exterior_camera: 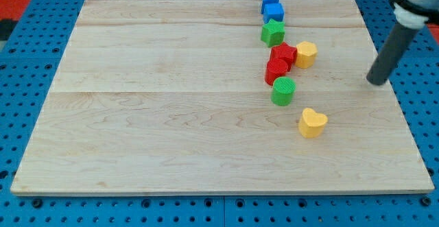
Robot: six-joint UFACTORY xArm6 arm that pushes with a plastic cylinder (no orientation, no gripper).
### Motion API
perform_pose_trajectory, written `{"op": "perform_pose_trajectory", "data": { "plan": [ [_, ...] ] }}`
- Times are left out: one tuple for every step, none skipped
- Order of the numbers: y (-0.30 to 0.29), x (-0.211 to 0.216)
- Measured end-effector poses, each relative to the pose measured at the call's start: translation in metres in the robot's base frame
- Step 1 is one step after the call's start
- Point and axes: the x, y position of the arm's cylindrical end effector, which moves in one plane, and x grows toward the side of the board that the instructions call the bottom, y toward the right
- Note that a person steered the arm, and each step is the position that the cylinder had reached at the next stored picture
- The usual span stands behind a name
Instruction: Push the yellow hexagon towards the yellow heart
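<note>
Yellow heart (313, 122): being seen nearest the view's bottom, apart from the others.
Green cylinder (282, 90): being found just above it, touching the red blocks (279, 61).
Yellow hexagon (306, 53): being held against the red blocks' right side, well above the heart.
My tip (376, 81): being kept right of the hexagon, apart from every block.
Claw: none is fitted; only a rod.
Green star (272, 32): being placed above the reds.
Blue blocks (272, 6): being stacked farthest, near the board (158, 103) top edge.

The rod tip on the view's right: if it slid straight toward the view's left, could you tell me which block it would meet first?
Probably the green round block, which lies roughly level with my tip. The yellow hexagon sits higher and the yellow heart lower, though depth is uncertain.
</note>
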Motion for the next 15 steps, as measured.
{"op": "perform_pose_trajectory", "data": {
  "plan": [
    [-0.003, -0.049],
    [-0.012, -0.083],
    [-0.018, -0.093],
    [-0.031, -0.093],
    [-0.055, -0.086],
    [-0.082, -0.079],
    [-0.099, -0.079],
    [-0.112, -0.076],
    [-0.115, -0.068],
    [-0.115, -0.054],
    [-0.115, -0.037],
    [-0.115, -0.025],
    [-0.114, -0.011],
    [-0.100, -0.007],
    [-0.092, -0.008]
  ]
}}
